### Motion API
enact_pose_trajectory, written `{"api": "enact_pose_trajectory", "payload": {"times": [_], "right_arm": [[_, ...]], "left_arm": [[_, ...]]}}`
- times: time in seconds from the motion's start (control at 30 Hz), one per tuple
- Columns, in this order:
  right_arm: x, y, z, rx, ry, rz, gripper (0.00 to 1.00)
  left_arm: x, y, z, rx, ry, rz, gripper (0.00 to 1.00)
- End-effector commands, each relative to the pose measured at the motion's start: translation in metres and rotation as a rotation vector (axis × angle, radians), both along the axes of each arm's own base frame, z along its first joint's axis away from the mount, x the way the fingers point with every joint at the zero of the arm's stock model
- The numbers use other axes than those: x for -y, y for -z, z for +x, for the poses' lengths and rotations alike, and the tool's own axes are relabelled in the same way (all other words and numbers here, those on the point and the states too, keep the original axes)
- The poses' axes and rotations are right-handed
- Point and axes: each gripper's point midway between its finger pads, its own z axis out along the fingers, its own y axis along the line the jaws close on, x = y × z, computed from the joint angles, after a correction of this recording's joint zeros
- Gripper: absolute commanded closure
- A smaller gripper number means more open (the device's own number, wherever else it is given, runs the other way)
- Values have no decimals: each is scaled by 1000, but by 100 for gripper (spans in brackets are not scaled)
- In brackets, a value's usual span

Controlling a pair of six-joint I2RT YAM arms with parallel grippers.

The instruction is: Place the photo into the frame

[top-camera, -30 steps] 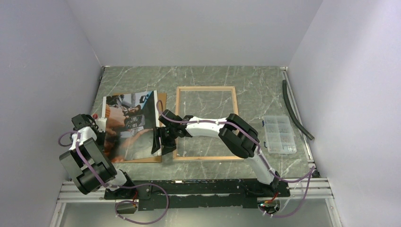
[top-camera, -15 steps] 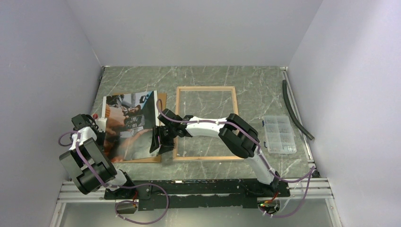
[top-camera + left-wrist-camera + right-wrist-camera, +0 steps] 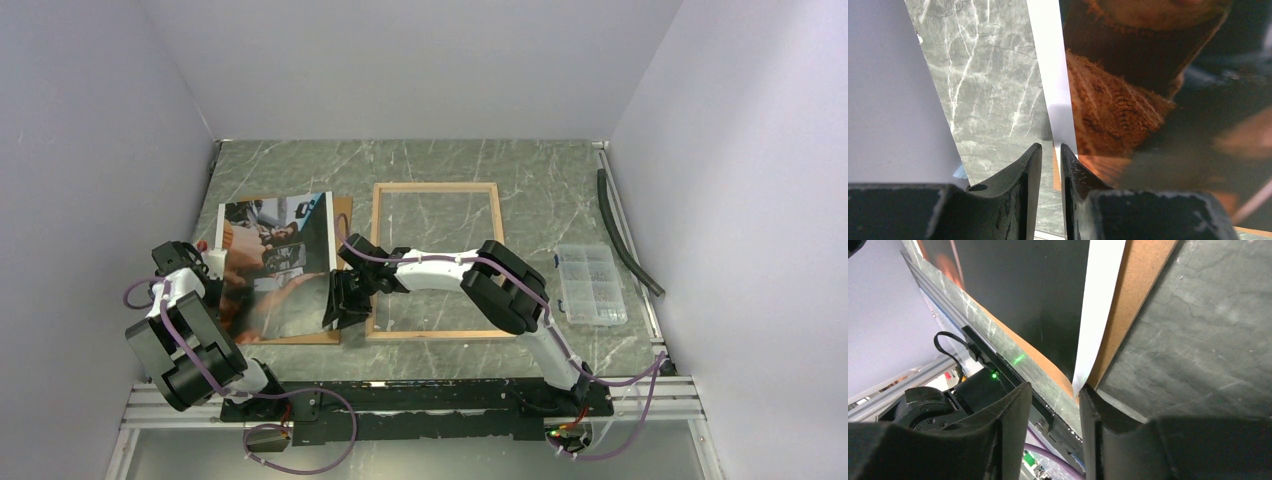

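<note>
— Two big flat things on the bench (image 3: 540,180), right?
— Yes. The frame (image 3: 437,186) lies flat mid-bench, pale wood side up, with marble showing through its opening. The photo (image 3: 277,265) sits just left of it, outside it. It rests on a brown board (image 3: 344,212) that peeks out along its right side.
— How does the photo look?
— It's glossy with a white margin. There are dark blue-black areas, figures and a patch of orange-brown knit. Its left edge looks lifted off the bench.
— Anything smaller?
— A clear compartment box (image 3: 591,284) lies right of the frame. A black hose (image 3: 625,235) runs along the bench's right edge.
— And the tools?
— The left tool (image 3: 1049,146) is nearly closed, its fingers a little apart at the photo's white margin at its left edge. The right tool (image 3: 1053,390) reaches over the near part of the frame to the photo's near right corner. Its fingers stand apart. The corners of the photo and the board sit at the mouth of the gap beside one finger, not clamped.
</note>
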Motion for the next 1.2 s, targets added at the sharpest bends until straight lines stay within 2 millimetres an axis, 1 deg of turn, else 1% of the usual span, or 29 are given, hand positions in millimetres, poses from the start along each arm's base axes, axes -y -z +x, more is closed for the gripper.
{"api": "enact_pose_trajectory", "payload": {"times": [0.0,0.1,0.23,0.3,0.37,0.47,0.5,0.53,0.6,0.63,0.67,0.77,0.8,0.83,0.9,1.0,1.03,1.07,1.17], "right_arm": [[-9,-17,8,22,27,60,60],[-9,-16,9,22,37,61,67],[-7,-16,11,27,43,49,83],[-6,-14,10,23,43,41,85],[-6,-14,10,22,43,37,89],[-5,-22,13,44,42,39,97],[-4,-26,15,58,42,37,100],[-5,-32,18,79,41,40,100],[-2,-47,23,127,35,32,100],[-2,-59,27,165,32,38,100],[0,-69,32,205,32,32,100],[8,-113,44,333,21,36,100],[12,-131,48,383,16,37,100],[16,-152,54,439,22,38,100],[34,-183,60,541,25,10,100],[75,-223,66,673,45,-66,100],[97,-239,69,728,78,-113,100],[118,-250,68,765,95,-156,100],[186,-272,60,836,151,-299,100]], "left_arm": [[10,5,-1,11,22,-33,74],[10,5,-1,11,27,-31,74],[9,4,-1,12,27,-31,74],[9,3,0,13,26,-30,74],[10,3,-1,10,26,-33,74],[9,-4,1,12,23,-40,73],[10,-9,3,21,23,-47,72],[10,-15,5,26,18,-55,65],[13,-32,10,42,7,-82,47],[15,-41,13,53,2,-106,28],[18,-52,17,70,1,-134,20],[26,-89,33,146,-2,-199,12],[29,-100,38,167,-1,-222,8],[32,-111,43,187,2,-240,6],[36,-129,50,221,7,-269,6],[38,-144,58,262,15,-279,6],[38,-147,61,272,18,-279,6],[39,-148,62,276,24,-281,6],[49,-145,65,263,45,-298,6]]}}
